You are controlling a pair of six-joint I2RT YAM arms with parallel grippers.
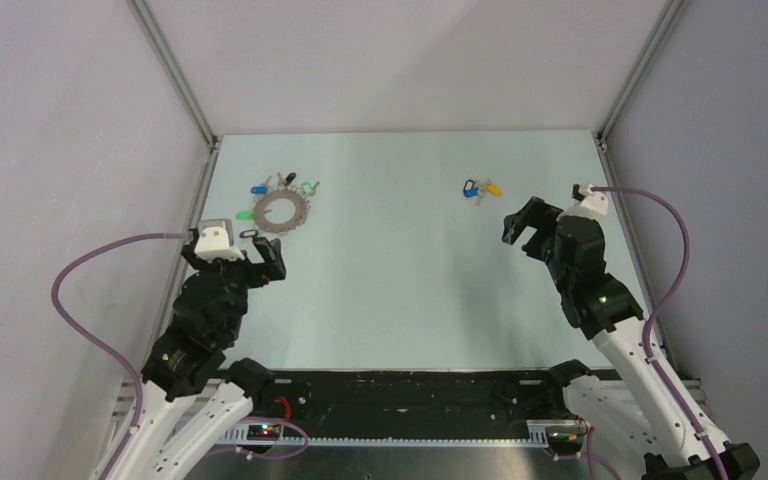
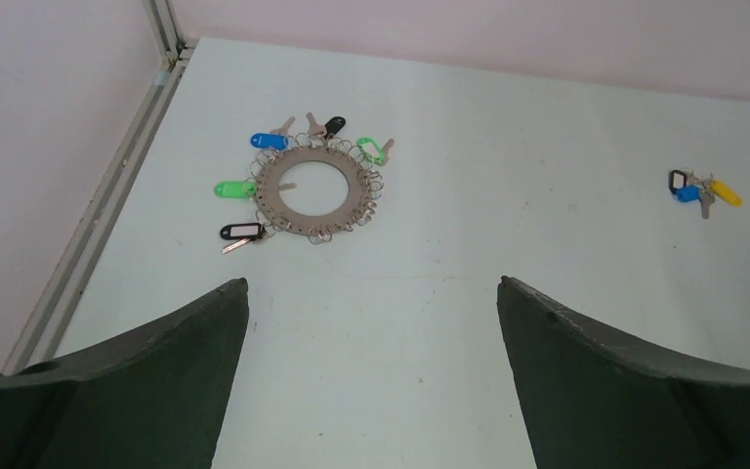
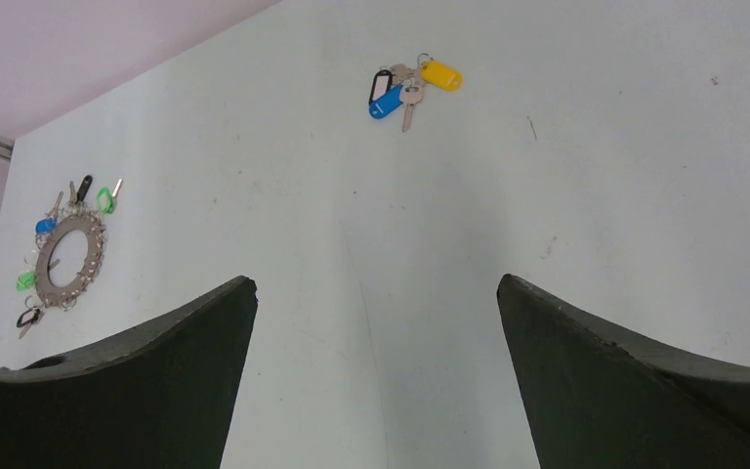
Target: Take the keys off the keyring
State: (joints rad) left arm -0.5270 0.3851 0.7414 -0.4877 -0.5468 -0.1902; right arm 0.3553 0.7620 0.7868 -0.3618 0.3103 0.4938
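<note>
Top external view places the keyring [image 1: 267, 213] far left, flat on the table [image 1: 410, 280], with the keys [image 2: 232, 188] fanned round its rim. Expect a stiff, slippery ring and light keys; grip a plastic head. The left gripper [image 2: 371, 285] and right gripper [image 3: 376, 283] hang empty, jaws apart. No container shows.

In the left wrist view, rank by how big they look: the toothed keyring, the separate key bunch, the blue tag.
Largest: the keyring.
Next: the separate key bunch, clearly smaller.
Smallest: the blue tag.
All three lie roughly equally far from the camera, so the order seems safe.
</note>
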